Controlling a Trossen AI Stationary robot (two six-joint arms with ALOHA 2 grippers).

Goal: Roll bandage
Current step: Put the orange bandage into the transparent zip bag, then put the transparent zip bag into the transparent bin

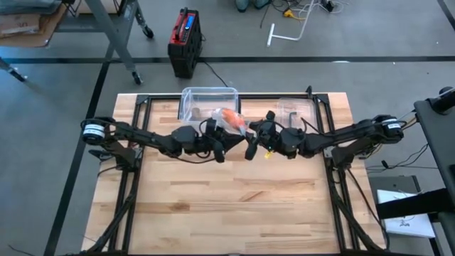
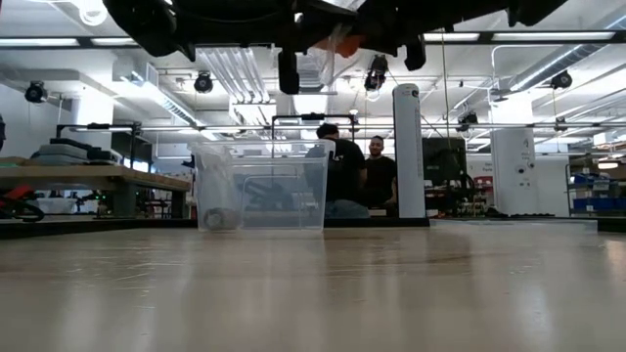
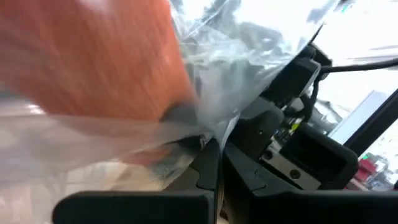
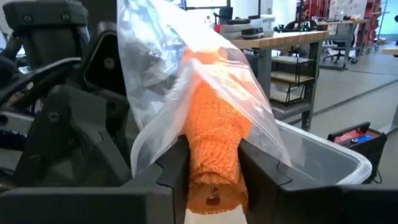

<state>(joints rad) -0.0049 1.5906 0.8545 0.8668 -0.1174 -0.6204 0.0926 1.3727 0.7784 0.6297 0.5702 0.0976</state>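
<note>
Orange bandage roll point(image 4: 214, 155) in clear plastic bag point(image 4: 161, 56), lifted above table point(image 1: 234, 206) near clear bin point(image 1: 209, 96). Right tool point(image 4: 214, 171) fingers grasping roll. Left tool point(image 1: 226, 139) clenched on bag.

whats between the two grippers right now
The orange bandage roll in its clear plastic bag, held aloft between left gripper and right gripper; clearest in the right wrist view.

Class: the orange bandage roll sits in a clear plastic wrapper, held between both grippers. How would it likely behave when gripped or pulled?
The orange bandage roll looks like soft crinkled weave, so it probably squashes between the right gripper fingers. Its clear plastic wrapper looks thin and glossy, likely floppy and slippery where the left gripper pinches it.
</note>
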